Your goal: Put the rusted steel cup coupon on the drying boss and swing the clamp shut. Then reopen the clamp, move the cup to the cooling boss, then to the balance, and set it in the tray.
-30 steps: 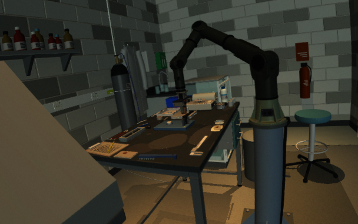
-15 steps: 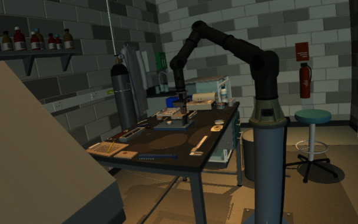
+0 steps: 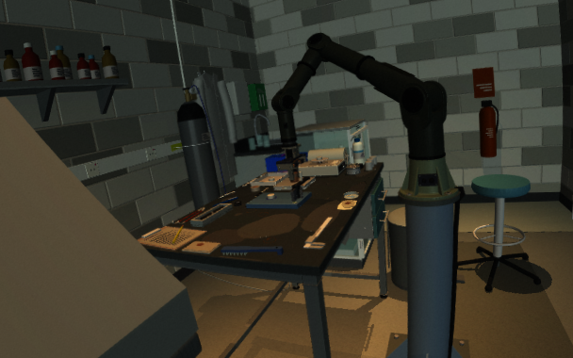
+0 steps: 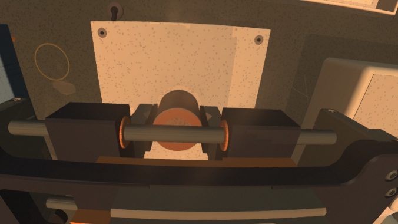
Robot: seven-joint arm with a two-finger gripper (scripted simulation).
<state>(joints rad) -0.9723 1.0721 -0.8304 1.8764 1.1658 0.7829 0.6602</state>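
The rusted steel cup coupon (image 4: 177, 122) is partly hidden behind the gripper's cross rod; its orange rim and grey wall show between the fingers. The cup is held by my gripper (image 4: 176, 123), closed on its sides, over a speckled cream plate (image 4: 179, 64) with a screw at each far corner. From the side camera the gripper (image 3: 293, 176) hangs at the far middle of the dark bench, just above a blue base plate (image 3: 278, 200) carrying a small pale boss (image 3: 270, 196). The cup itself is too small to make out there.
The dark bench (image 3: 278, 221) carries a cream balance (image 3: 323, 165), a cabinet unit (image 3: 334, 136), trays on the left, round dishes (image 3: 347, 203) and a blue strip (image 3: 252, 250). A grey gas cylinder (image 3: 198, 150) stands at its left, a stool (image 3: 500, 221) at the right.
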